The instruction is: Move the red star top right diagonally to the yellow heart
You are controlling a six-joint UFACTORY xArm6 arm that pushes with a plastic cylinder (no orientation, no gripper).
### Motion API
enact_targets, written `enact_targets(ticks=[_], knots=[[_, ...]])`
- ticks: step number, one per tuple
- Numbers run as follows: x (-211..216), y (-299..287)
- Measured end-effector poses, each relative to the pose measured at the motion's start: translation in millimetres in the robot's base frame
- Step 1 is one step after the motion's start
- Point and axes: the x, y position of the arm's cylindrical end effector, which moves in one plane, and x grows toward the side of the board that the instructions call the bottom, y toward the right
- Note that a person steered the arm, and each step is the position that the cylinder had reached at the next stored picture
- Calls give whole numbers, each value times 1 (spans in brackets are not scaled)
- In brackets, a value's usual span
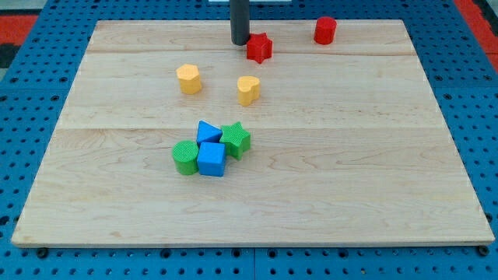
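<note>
The tip stands just left of the red star — whether touching, unclear; yellow heart lies below it, apart.

We're looking at a robotics lab bench here. A pale wooden board of joined planks lies flat on a blue perforated metal table, its grid of mounting holes showing past every edge of the board. At the top corners we catch red perforated panels. Small moulded coloured blocks sit scattered on the board, test-rig fare.
</note>
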Motion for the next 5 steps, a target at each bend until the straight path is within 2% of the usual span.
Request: enact_targets(ticks=[2,5], knots=[[4,32],[61,34]])
